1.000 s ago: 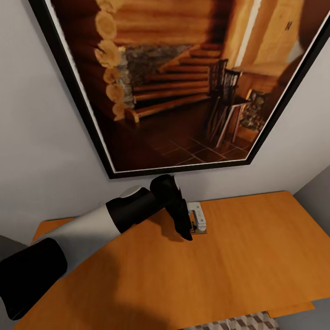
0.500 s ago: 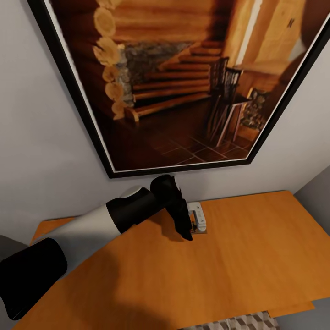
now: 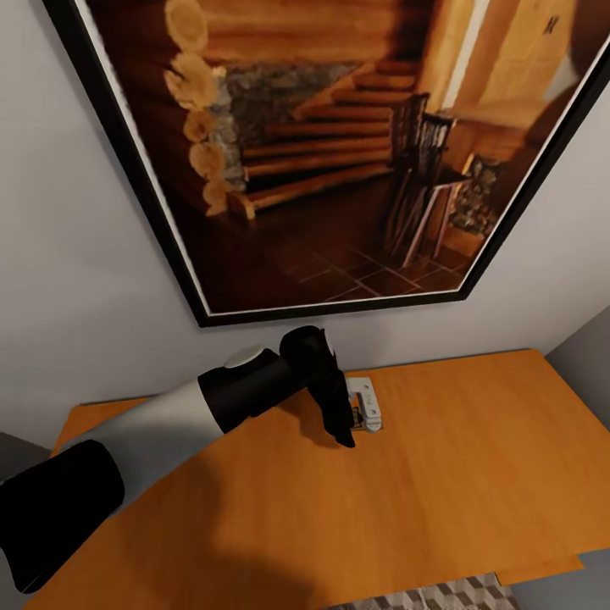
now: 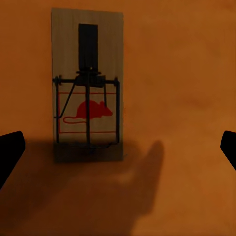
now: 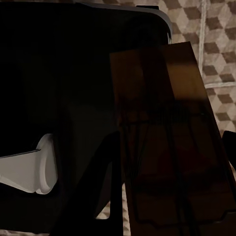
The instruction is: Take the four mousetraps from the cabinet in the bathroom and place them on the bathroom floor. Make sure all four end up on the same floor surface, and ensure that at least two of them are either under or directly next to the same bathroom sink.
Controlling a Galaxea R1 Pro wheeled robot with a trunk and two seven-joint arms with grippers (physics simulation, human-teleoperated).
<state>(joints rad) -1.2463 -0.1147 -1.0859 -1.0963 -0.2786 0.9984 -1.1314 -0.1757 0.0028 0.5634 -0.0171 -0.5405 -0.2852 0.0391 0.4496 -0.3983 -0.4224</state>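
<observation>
— Orange-brown wood has slid a touch across the head view, and so has the framed painting [image 3: 339, 152]. What moved?

— Only the camera, I'd say. The left gripper [image 3: 343, 428] hangs over the cabinet [image 3: 474, 457] just as it did half a second ago, with its fingers [image 4: 10, 152] spread wide and nothing between them.

— And the mousetrap [image 4: 87, 98]?

— Flat on the worktop near the wall, where it was, just beside the fingers at about two o'clock in the head view. It's not gripped yet, so I judge this pick is still at the lining-up stage.

— The right side?

— It's dark there. Another trap [image 5: 172, 147] sits close before the right wrist camera, with the bathroom floor [image 5: 216, 44] past it at one o'clock. It may be held, but I cannot tell how those fingers stand
</observation>
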